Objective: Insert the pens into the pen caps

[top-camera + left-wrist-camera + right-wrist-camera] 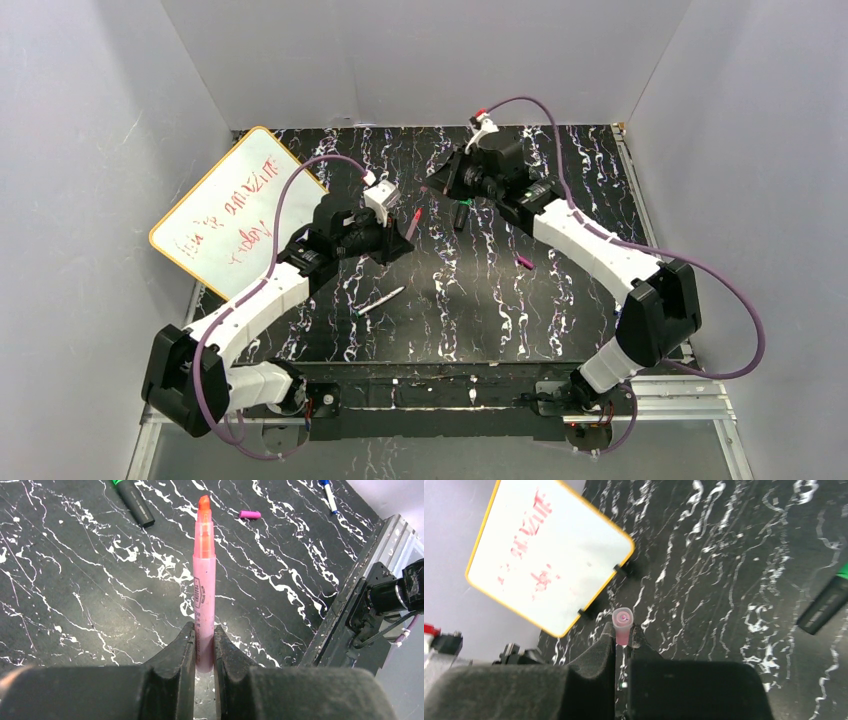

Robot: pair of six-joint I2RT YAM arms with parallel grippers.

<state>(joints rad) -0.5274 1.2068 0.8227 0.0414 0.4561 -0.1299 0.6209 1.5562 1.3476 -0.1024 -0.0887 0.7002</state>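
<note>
My left gripper is shut on the lower barrel of the magenta pen, whose bare orange-red tip points away from me. From above, this gripper holds the pen over the mat's middle. My right gripper is shut on the pale pink cap, its open mouth facing outward. In the top view the right gripper hangs just behind and right of the pen's tip. The black pen with green lies below it. A magenta cap and the white-grey pen lie on the mat.
The yellow-rimmed whiteboard leans at the left wall. In the left wrist view the black pen, the magenta cap and a slim white stick with a blue end lie ahead. A metal rail borders the mat.
</note>
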